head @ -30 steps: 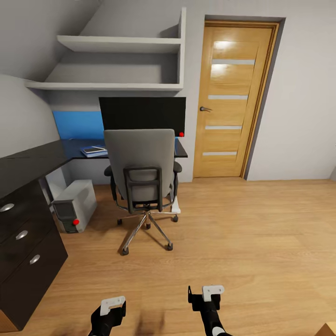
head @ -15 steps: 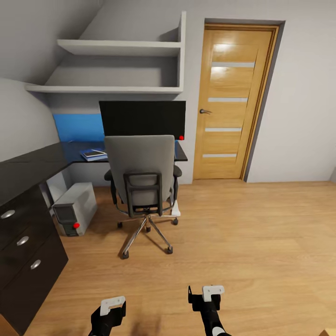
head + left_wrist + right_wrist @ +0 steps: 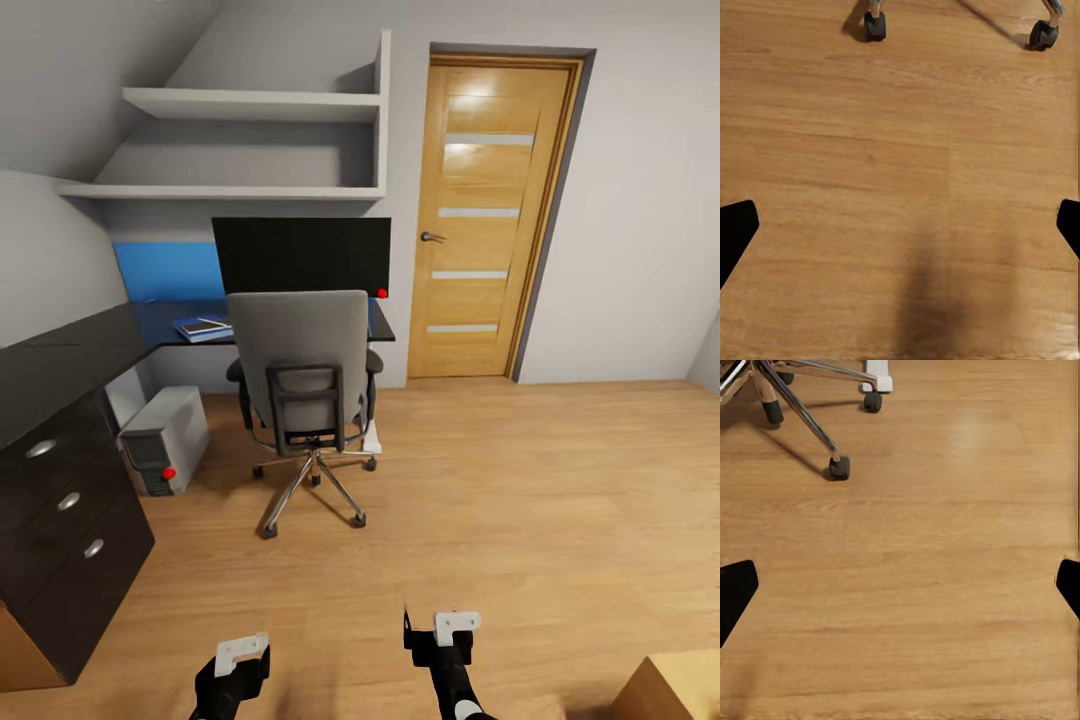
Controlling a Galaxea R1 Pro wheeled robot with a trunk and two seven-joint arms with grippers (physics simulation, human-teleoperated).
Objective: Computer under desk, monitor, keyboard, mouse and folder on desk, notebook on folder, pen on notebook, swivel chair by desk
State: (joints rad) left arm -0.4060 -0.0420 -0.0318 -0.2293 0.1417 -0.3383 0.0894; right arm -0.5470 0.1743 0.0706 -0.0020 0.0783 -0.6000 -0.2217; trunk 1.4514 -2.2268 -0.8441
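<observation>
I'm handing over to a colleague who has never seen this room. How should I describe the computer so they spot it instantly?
Start at the black L-shaped desk in the corner, left of the wooden door. On the floor under it, left of the swivel chair, stands the computer: a light grey box, the one thing down there with a red dot.

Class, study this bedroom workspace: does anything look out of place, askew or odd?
Nothing stands out. The swivel chair stands upright at the desk, the monitor is upright on it, the computer sits on the floor beneath, and the blue folder lies flat on the desktop.

Head faces desk (image 3: 70,345); wrists overlook shared floor (image 3: 900,165).
</observation>
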